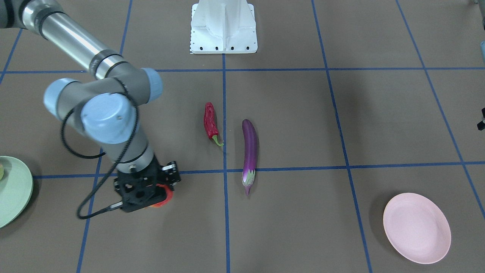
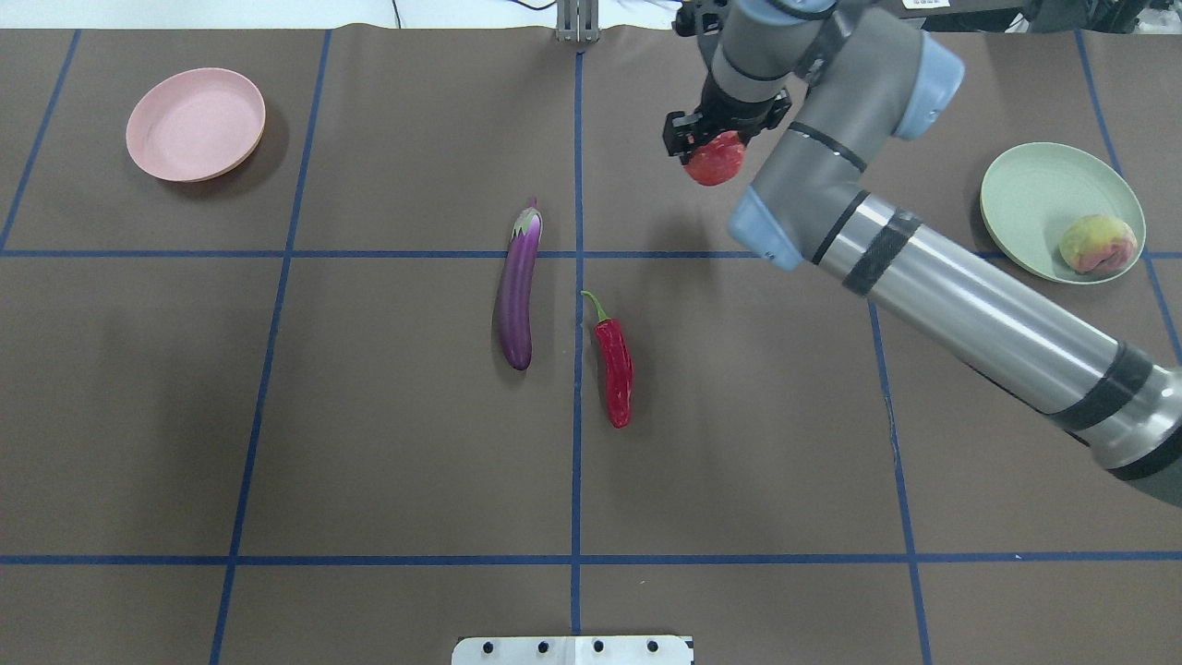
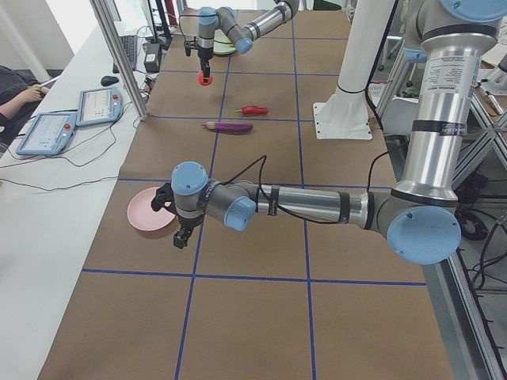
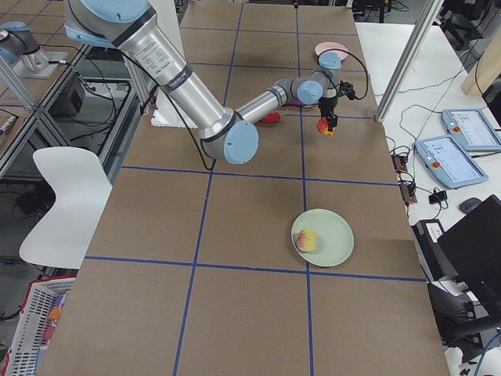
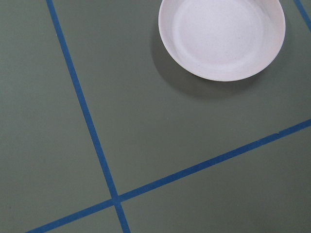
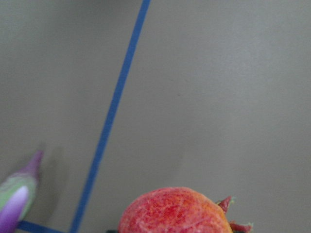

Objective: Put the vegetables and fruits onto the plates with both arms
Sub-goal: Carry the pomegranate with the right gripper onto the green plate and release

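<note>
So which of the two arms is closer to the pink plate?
Left. The left gripper hovers just beside the pink plate; the right gripper holds the pomegranate far off, on the other side of the eggplant.

Even bright overhead light, soft shadows; pink plate point(image 5: 222, 36) washed white, shadow at 8 o'clock; pomegranate point(image 6: 175, 211) blurred

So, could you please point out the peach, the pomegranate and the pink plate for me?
peach point(image 2: 1097, 245): overhead exterior view, middle of its yellow-pink top.
pomegranate point(image 2: 714, 162): overhead exterior view, its visible red side.
pink plate point(image 2: 196, 123): overhead exterior view, bare middle of its floor.
</note>
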{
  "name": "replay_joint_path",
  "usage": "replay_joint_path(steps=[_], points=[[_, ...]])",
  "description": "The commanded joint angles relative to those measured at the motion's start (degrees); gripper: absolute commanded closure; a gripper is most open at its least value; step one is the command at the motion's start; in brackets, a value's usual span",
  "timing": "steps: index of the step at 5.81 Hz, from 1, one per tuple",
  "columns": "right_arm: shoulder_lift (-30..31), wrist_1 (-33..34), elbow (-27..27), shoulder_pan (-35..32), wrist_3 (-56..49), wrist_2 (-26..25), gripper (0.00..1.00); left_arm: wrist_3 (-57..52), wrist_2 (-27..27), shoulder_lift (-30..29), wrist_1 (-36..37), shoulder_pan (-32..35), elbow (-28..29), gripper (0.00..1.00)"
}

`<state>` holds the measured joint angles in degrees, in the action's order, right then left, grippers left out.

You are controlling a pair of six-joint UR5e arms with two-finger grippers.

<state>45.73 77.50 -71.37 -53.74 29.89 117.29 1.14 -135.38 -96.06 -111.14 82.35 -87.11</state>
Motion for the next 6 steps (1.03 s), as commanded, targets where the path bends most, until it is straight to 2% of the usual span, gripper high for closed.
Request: replay_joint_path(steps=[1, 3, 4, 5, 6], points=[[8.63, -0.24, 0.96, -9.93, -19.68, 6.18, 1.00, 0.00, -0.06, 0.00, -0.13, 0.00, -0.08, 0.00], [15.06, -1.47, 4.28, -14.70, -31.33, 5.68, 1.00, 0.00, -0.06, 0.00, -0.13, 0.00, -0.08, 0.00], [16.92, -1.82, 5.35, -15.33, -31.55, 5.50, 1.00, 0.00, -0.14, 0.00, -0.13, 0.00, -0.08, 0.00], [18.76, -1.83, 5.28, -16.38, -31.47, 5.67, 0.74, 0.00, -0.58, 0.00, -0.22, 0.00, 0.01, 0.00], [19.65, -1.83, 5.28, -16.48, -30.77, 5.85, 0.01, 0.00, -0.76, 0.00, -0.31, 0.00, -0.08, 0.00]])
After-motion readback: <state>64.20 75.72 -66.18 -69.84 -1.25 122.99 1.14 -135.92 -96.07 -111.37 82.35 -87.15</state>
